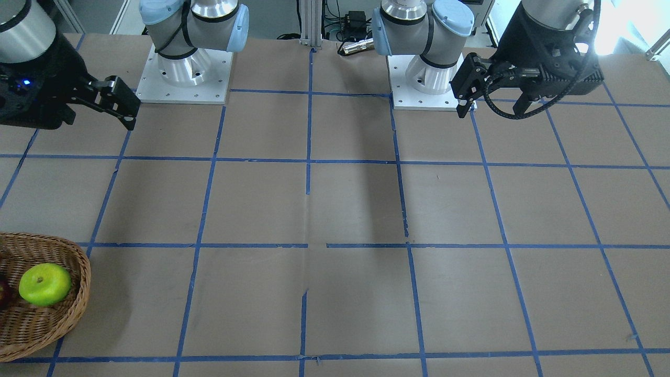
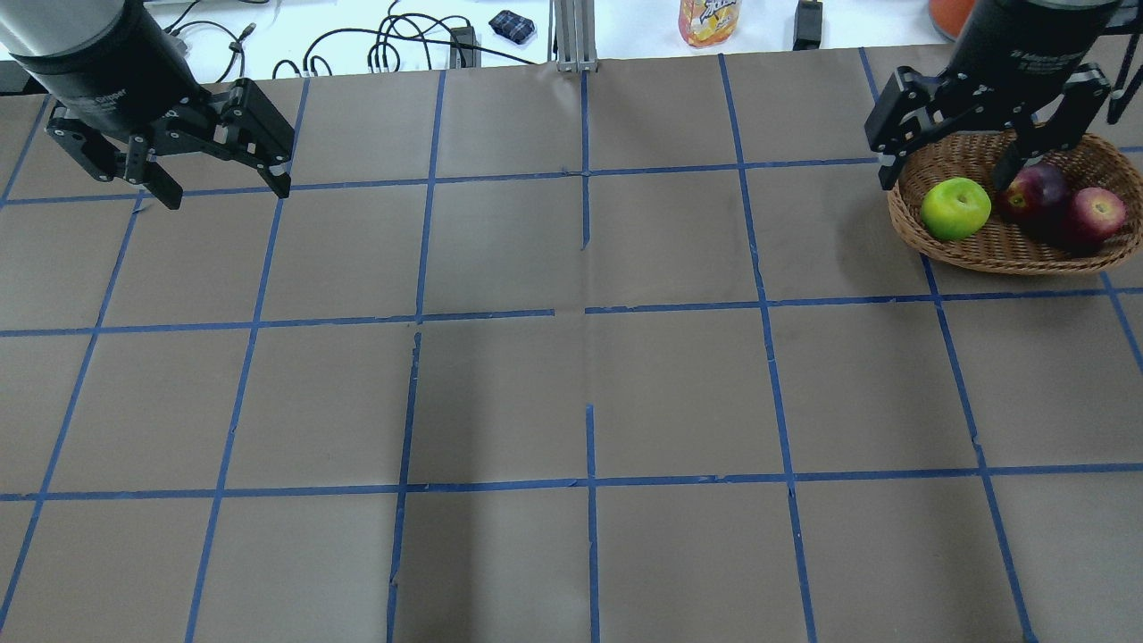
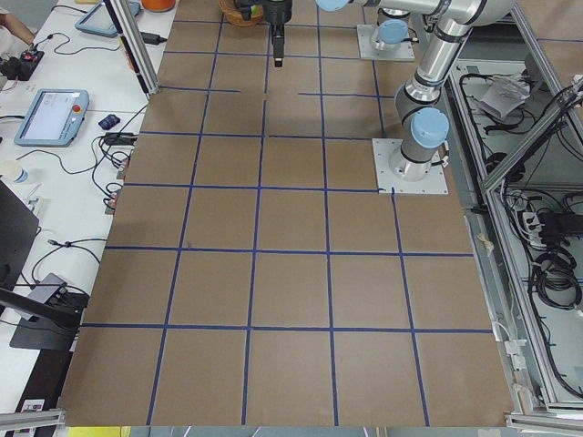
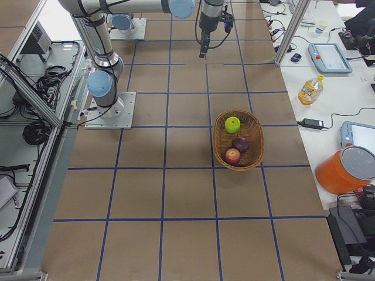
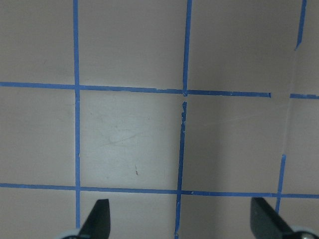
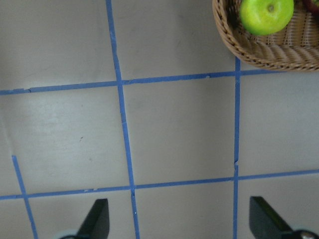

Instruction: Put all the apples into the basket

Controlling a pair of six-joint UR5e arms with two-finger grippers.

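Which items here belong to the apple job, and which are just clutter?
Job: green apple, dark maroon apple and red apple, all in the wicker basket; left tool and right tool, both open.
Lying about: drink bottle, orange tub, teach pendant, all on the side bench.

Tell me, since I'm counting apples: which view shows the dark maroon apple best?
Exterior right: the maroon apple lies fully visible in the basket. Overhead, the right gripper partly covers it; front-facing and right wrist catch only an edge sliver; exterior left: not discernible.
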